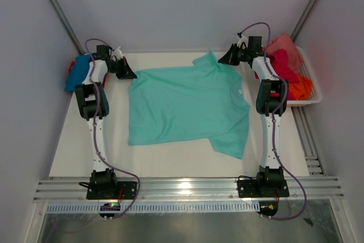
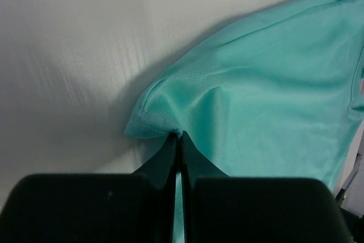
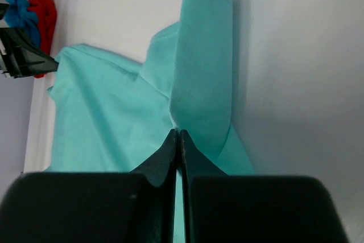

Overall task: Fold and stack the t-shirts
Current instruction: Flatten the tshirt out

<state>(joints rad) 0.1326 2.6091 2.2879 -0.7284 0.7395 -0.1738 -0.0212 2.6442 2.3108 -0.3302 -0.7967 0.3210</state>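
A large mint-teal t-shirt [image 1: 187, 106] lies spread over the white table [image 1: 170, 166]. At its far left corner my left gripper [image 1: 129, 74] is shut on the cloth; in the left wrist view the jaws pinch the hemmed corner [image 2: 149, 124] of the mint-teal t-shirt [image 2: 267, 101], my left gripper [image 2: 178, 136] closed tight. My right gripper [image 1: 226, 60] is shut on the far right part, at a raised sleeve. The right wrist view shows that sleeve fold [image 3: 202, 66] standing up from my right gripper [image 3: 178, 132].
A blue t-shirt [image 1: 78, 72] and a red one [image 1: 73, 65] lie bunched at the far left edge, also seen as blue and red cloth [image 3: 34, 12]. A white mesh basket [image 1: 310, 83] at the far right holds salmon pink [image 1: 284, 46], magenta [image 1: 282, 66] and orange [image 1: 300, 87] t-shirts.
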